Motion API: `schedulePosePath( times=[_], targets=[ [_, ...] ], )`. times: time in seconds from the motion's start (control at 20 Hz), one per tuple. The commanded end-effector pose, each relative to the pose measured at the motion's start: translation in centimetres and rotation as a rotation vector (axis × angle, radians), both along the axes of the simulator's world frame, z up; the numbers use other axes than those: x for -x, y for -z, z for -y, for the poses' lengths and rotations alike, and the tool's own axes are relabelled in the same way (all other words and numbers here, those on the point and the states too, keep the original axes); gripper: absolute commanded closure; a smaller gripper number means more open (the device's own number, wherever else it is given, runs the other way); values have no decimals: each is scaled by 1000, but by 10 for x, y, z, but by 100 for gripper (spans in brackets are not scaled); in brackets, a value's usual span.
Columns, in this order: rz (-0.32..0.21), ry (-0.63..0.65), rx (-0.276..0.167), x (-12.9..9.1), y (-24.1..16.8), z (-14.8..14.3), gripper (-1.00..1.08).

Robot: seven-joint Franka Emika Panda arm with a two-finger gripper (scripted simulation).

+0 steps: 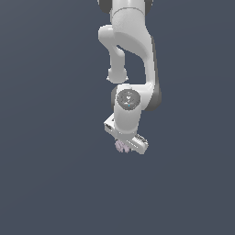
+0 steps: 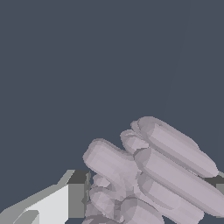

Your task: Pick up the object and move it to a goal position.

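Note:
The object (image 2: 153, 175) is a pale pinkish-mauve bunch of elongated knobs that fills the space between my fingers in the wrist view. One dark-tipped finger (image 2: 77, 195) presses against one side of it, and the other fingertip (image 2: 218, 183) shows at the opposite side. My gripper (image 2: 148, 189) is shut on it. In the exterior view the object (image 1: 120, 147) peeks out as a small lump under the white hand, with the gripper (image 1: 125, 146) pointing down and the arm reaching in from the top of the picture. Most of the object is hidden there by the hand.
A plain dark blue-grey surface (image 1: 50, 174) spreads all around the arm. No goal marker or other object shows in either view.

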State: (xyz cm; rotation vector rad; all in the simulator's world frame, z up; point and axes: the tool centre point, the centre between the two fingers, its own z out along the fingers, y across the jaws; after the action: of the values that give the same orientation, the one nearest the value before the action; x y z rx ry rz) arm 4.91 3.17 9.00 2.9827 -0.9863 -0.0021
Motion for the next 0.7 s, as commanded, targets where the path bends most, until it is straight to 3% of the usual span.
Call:
schedulePosePath(
  times=[0.0,0.65],
  targets=[
    [1,0,0,6,-19,-2,108],
    [1,1,-1,52,-153,-11,108]
  ],
)
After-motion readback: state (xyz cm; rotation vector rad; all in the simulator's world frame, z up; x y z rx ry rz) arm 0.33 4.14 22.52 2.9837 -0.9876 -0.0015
